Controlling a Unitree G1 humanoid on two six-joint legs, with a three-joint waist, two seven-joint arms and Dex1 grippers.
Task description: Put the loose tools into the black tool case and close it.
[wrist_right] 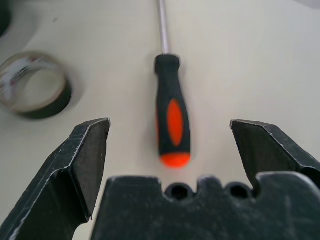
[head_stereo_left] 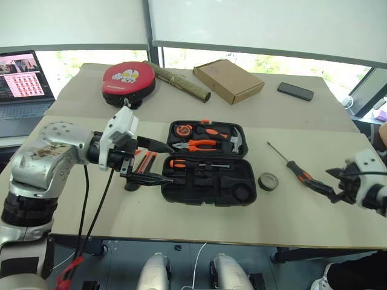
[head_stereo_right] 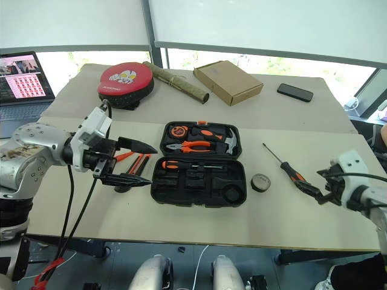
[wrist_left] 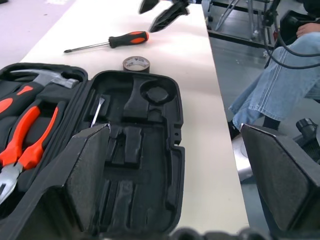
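Right tool (wrist_right: 169, 150), spread wide, hovers over screwdriver (wrist_right: 172, 120), apparently untouched.

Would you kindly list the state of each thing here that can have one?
Tool case: open, lid flat on the table.
Left gripper: open, empty.
Right gripper: open, empty, above the screwdriver handle.
Screwdriver: lying loose on the table.
Tape roll: flat, outside the case.
Cardboard box: closed.
Laptop: screen on.
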